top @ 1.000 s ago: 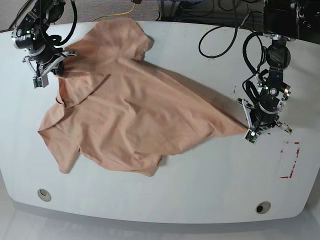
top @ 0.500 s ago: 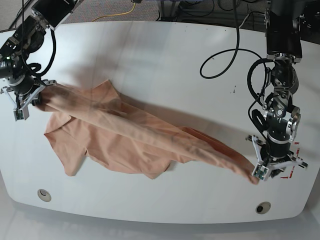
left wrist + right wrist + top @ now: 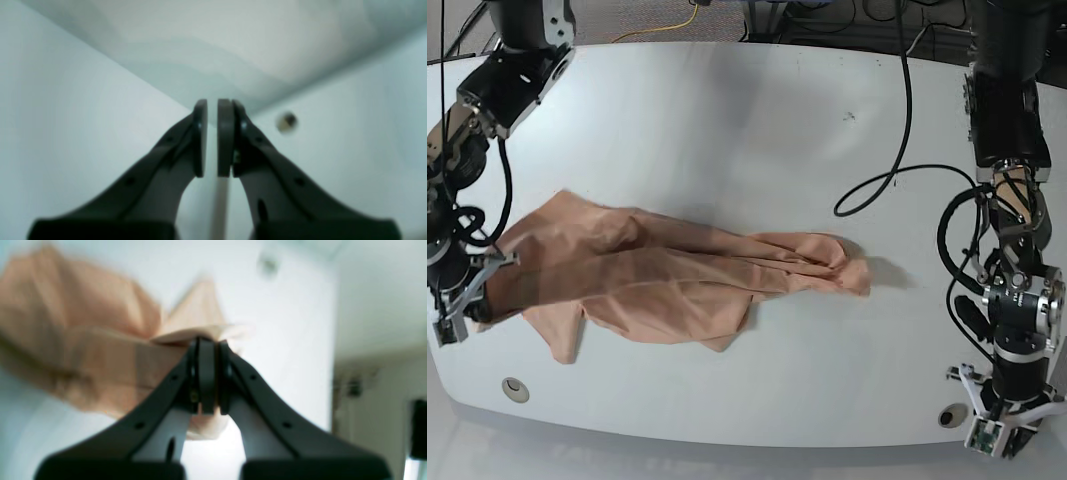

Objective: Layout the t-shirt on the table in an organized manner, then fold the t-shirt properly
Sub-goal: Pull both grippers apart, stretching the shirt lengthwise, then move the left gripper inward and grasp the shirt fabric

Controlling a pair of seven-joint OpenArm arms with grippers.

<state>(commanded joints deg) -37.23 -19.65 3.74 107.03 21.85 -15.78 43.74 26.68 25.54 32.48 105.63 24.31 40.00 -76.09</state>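
Note:
The peach t-shirt (image 3: 667,280) lies bunched in a long crumpled band across the left and middle of the white table (image 3: 747,130). My right gripper (image 3: 462,310) is at the table's left edge, shut on the shirt's left end. The right wrist view shows its fingers (image 3: 206,343) clamped on a fold of the peach cloth (image 3: 83,350). My left gripper (image 3: 999,445) hangs over the front right edge, well away from the shirt's right end. Its pads (image 3: 212,106) stand a narrow gap apart with nothing between them.
A black cable (image 3: 877,190) loops over the table's right part. One round grommet (image 3: 515,389) sits near the front left edge and another (image 3: 953,415) near the front right, close to my left gripper. The grommet (image 3: 287,121) also shows in the left wrist view.
The shirt's right end has come out of my left gripper and dropped back onto the table. Both arms moved toward the front edge, and the stretched cloth has slackened.

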